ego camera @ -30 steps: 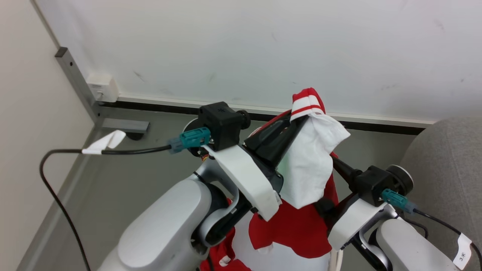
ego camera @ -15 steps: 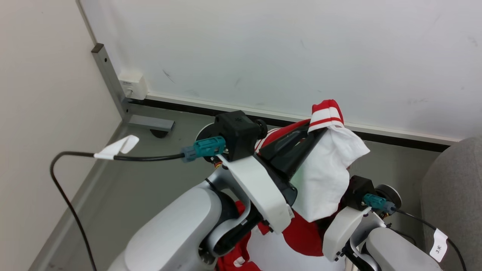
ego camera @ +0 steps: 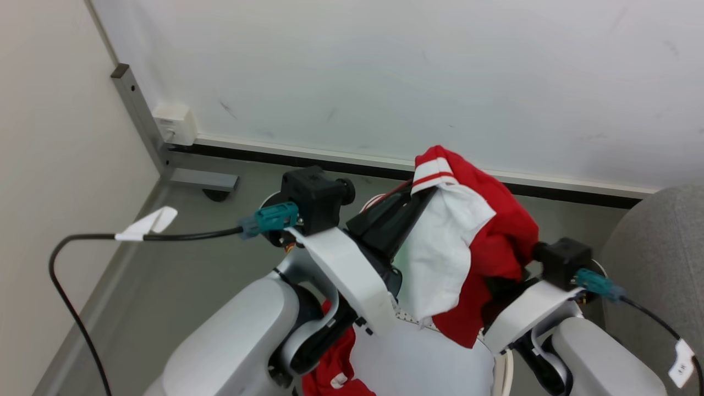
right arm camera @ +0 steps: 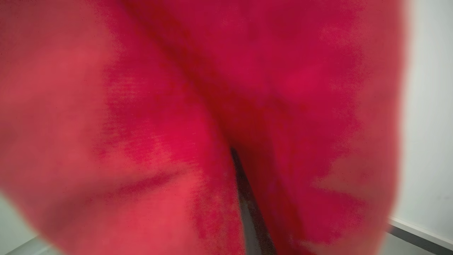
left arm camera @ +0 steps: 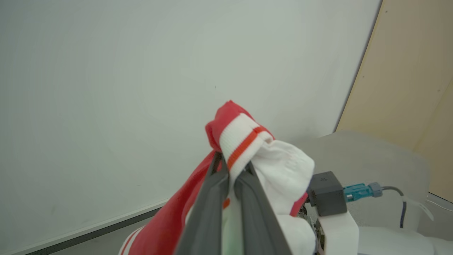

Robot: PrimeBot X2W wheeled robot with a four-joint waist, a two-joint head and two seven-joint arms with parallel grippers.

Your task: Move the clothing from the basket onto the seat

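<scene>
Head view, L to R: black cable (ego camera: 192, 235) w/ white tag trails above grey floor (ego camera: 181, 286) at far left, well apart from the garment. Left gripper (ego camera: 422, 187) points up and away, jaws clenched on the white-striped cuff of the clothing (ego camera: 498, 236). Left wrist view confirms: both fingers (left arm camera: 208, 212) are pressed together w/ the cuff bulging above the tips. This high hold is, in my judgement, meant to draw the garment up out of the basket (ego camera: 506, 369), whose pale rim shows at bottom edge below the hanging cloth. White inner face of the garment drapes down between the two arms; red body is bunched to the right, over the right wrist. Second red piece (ego camera: 330, 379) w/ small white label lies low beside left forearm, prob. in the basket, not confirmed. Right gripper (right arm camera: 236, 166): right wrist view is blurred, w/ red fabric close against the lens and one dark finger visible in a crease of the cloth. Jaws are closed, and cloth folding into that crease indicates a grip on the same garment. This second hold prob. serves to take the garment over from the left gripper. Seat (ego camera: 654, 247) stands at far right, just beside right forearm. Assessment: item is lifted and carried by both arms but not yet over seat; swing to the right reqd.
</scene>
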